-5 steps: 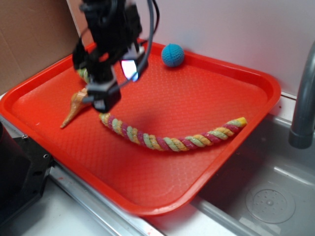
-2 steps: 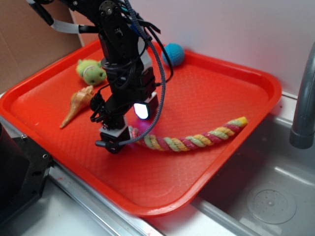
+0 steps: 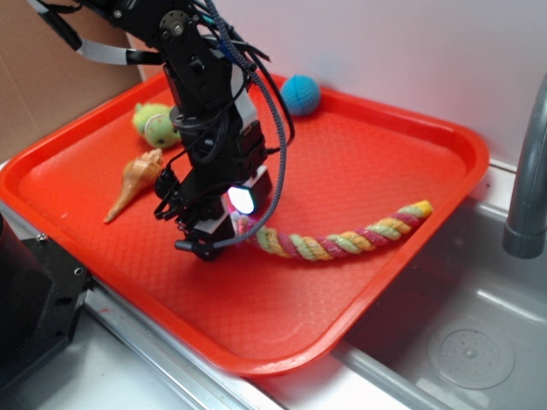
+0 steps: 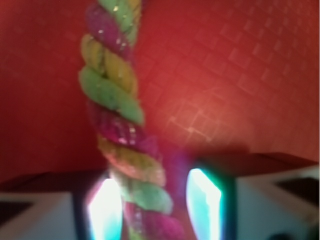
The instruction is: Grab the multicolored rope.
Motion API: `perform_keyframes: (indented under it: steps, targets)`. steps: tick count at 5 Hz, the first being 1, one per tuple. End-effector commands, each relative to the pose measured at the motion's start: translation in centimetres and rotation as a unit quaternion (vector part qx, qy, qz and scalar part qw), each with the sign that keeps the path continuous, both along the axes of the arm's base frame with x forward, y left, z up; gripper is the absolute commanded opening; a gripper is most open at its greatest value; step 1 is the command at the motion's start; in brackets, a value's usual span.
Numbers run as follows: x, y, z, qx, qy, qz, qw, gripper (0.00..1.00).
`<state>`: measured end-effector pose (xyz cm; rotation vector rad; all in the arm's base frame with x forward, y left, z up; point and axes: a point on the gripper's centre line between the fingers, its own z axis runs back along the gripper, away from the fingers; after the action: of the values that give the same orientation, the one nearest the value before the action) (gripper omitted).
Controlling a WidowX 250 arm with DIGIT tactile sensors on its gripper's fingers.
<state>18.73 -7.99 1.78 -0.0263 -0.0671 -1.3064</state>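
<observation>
- Your gripper (image 3: 208,239) is down on the red tray (image 3: 376,154), at the left end of the multicolored rope (image 3: 342,243).
- Wrist view: rope (image 4: 120,130) runs between the two fingers (image 4: 102,210), nearer the left one, a gap on the right.
- Fingers look spread around the rope; can't tell if they pinch it.
- Rest of the rope curves right across the tray, toward the sink-side rim.

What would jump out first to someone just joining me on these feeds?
The black gripper low over the red tray, straddling the near-left end of the rope, which curves right toward the tray's edge. In the wrist view the rope runs between the two lit fingers, with a gap on the right. Behind the arm sit a shell, a green plush and a blue ball.
</observation>
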Motion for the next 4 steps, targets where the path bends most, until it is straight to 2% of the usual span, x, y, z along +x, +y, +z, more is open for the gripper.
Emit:
perform_keyframes:
  steps: [1, 2, 3, 4]
  targets:
    - [-0.7, -0.1, 0.6, 0.017, -0.009, 0.033, 0.999, 0.00]
    - [0.8, 0.5, 2.7, 0.020, -0.003, 0.100, 0.995, 0.00]
    - [2.5, 2.0, 6.7, -0.017, 0.004, 0.223, 0.975, 0.00]
    - [4.3, 4.2, 11.0, -0.033, 0.024, 0.343, 0.938, 0.00]
